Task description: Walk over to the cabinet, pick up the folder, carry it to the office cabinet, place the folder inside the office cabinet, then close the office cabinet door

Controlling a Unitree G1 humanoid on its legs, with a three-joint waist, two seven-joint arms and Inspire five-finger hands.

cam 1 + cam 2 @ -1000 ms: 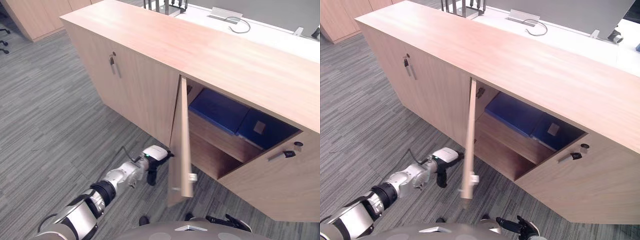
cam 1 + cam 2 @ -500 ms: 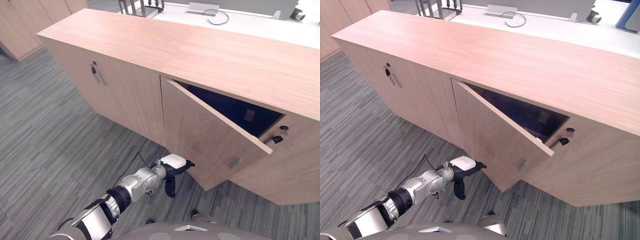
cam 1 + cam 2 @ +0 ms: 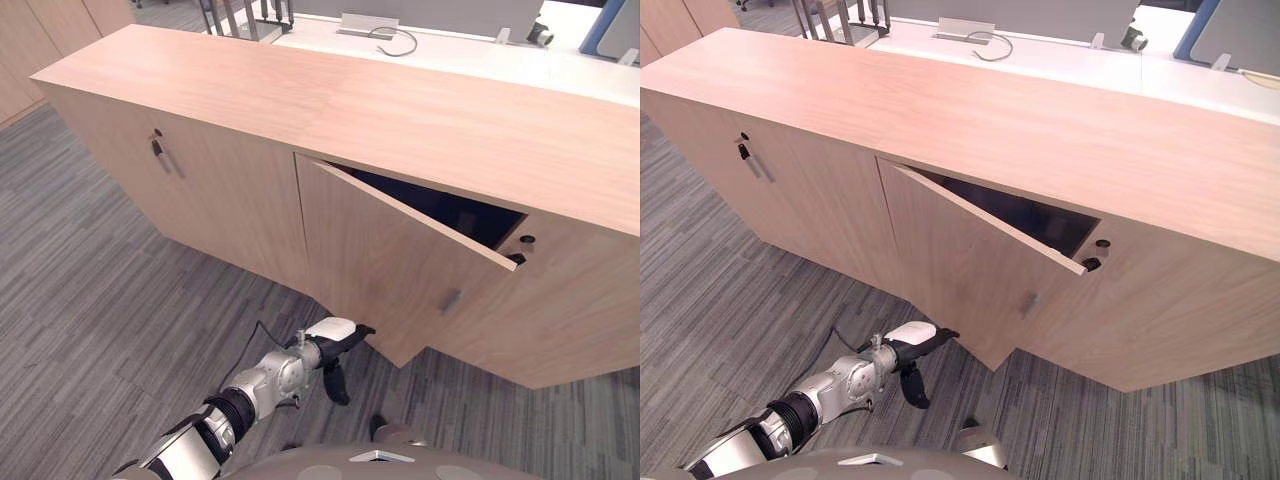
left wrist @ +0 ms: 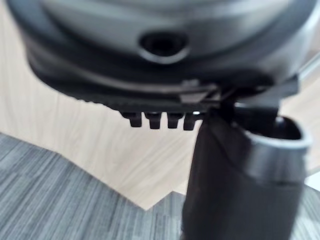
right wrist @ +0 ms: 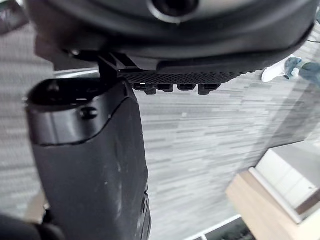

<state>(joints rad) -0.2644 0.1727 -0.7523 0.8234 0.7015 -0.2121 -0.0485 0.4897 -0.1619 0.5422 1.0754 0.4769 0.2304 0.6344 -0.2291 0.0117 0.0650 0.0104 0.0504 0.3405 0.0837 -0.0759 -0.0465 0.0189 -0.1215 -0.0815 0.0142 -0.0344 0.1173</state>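
- The long, light-wood office cabinet stands on grey striped carpet, with a white desk carrying a looped cable just behind it.
- The middle door stands ajar. It is hinged on its left and swung part-way out, so a wedge-shaped gap shows along its top edge.
- The compartment behind that gap is dark. What lies in it cannot be made out, so the folder's place cannot be read here, and neither hand holds it.
- A small handle sits on the ajar door's face near its free edge.
- The door to the left is flush shut, with a handle and key near its top. The panel to the right carries a dark lock fitting beside the gap.
- The robot's left hand reaches in low. Its fingers are straight and point at the ajar door's lower edge, and the thumb hangs down. Whether the fingertips actually touch the wood cannot be told.
- The left wrist view shows the door's pale face and its bottom corner just past the straight fingers.
- The right hand hangs over bare carpet, fingers relaxed and empty, with a pale wooden unit beyond it.
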